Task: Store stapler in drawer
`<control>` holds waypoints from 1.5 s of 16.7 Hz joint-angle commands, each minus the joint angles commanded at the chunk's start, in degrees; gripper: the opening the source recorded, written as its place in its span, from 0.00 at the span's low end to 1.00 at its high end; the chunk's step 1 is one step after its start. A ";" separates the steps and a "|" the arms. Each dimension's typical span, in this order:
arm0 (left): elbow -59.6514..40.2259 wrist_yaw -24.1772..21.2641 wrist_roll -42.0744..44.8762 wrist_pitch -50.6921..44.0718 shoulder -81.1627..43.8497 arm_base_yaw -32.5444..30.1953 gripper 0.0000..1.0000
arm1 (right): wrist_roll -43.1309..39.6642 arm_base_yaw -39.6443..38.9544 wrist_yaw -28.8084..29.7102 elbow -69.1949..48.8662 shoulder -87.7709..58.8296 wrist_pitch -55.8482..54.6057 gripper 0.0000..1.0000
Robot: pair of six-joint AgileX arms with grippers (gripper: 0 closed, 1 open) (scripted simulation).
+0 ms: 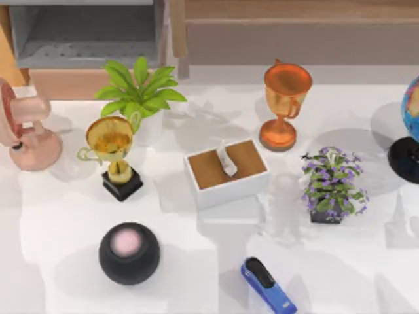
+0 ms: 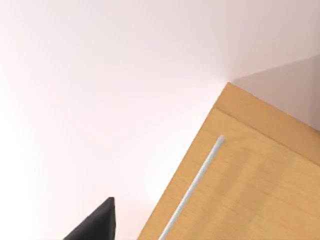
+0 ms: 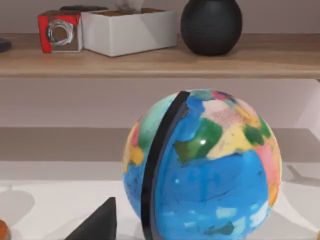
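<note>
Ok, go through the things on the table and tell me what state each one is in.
drawer: pulled open, nothing seen inside
stapler: closed, lying flat on the table, outside the drawer
tissue box: upright, one tissue sticking out
gold trophy: upright
orange trophy: upright

My left pincer (image 2: 95, 222) shows one matte black finger, a plain pointed wedge. My right pincer (image 3: 97, 222) shows the same black wedge-shaped finger, unmarked.

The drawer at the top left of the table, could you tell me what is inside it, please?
The drawer stands open, and its grey floor looks bare. The stapler lies on the table near the front edge. The green plant covers part of the drawer's front panel.
</note>
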State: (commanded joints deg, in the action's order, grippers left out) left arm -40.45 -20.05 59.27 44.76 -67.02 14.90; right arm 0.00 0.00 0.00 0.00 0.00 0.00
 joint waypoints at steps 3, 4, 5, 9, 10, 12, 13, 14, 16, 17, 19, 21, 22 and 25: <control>-6.81 -2.48 10.16 7.09 -18.54 2.95 1.00 | 0.00 0.00 0.00 0.00 0.00 0.00 1.00; -8.88 -3.15 13.16 9.20 -24.53 3.85 1.00 | 0.00 0.00 0.00 0.00 0.00 0.00 1.00; -10.85 -3.76 15.97 11.19 -30.32 4.69 1.00 | 0.00 0.00 0.00 0.00 0.00 0.00 1.00; -17.51 -5.61 25.10 17.79 -50.22 7.45 1.00 | 0.00 0.00 0.00 0.00 0.00 0.00 1.00; -18.80 -5.92 26.80 19.03 -53.91 7.93 1.00 | 0.00 0.00 0.00 0.00 0.00 0.00 1.00; -20.89 -6.35 29.50 21.01 -59.56 8.64 1.00 | 0.00 0.00 0.00 0.00 0.00 0.00 1.00; -21.67 -6.49 30.46 21.73 -61.52 8.87 1.00 | 0.00 0.00 0.00 0.00 0.00 0.00 1.00; -22.24 -6.57 31.14 22.25 -62.88 9.02 1.00 | 0.00 0.00 0.00 0.00 0.00 0.00 1.00; -22.58 -6.61 31.52 22.55 -63.65 9.10 1.00 | 0.00 0.00 0.00 0.00 0.00 0.00 1.00; -22.58 -6.61 31.52 22.55 -63.65 9.10 1.00 | 0.00 0.00 0.00 0.00 0.00 0.00 1.00; -22.58 -6.61 31.52 22.55 -63.65 9.10 1.00 | 0.00 0.00 0.00 0.00 0.00 0.00 1.00; -22.51 -6.49 31.46 22.35 -63.63 8.79 1.00 | 0.00 0.00 0.00 0.00 0.00 0.00 1.00; -23.16 -6.32 31.50 22.11 -63.87 8.74 1.00 | 0.00 0.00 0.00 0.00 0.00 0.00 1.00; -26.31 -5.72 31.49 20.58 -65.38 8.20 1.00 | 0.00 0.00 0.00 0.00 0.00 0.00 1.00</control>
State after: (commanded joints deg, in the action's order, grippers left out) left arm -66.75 -25.77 90.76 65.35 -132.40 23.10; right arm 0.00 0.00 0.00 0.00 0.00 0.00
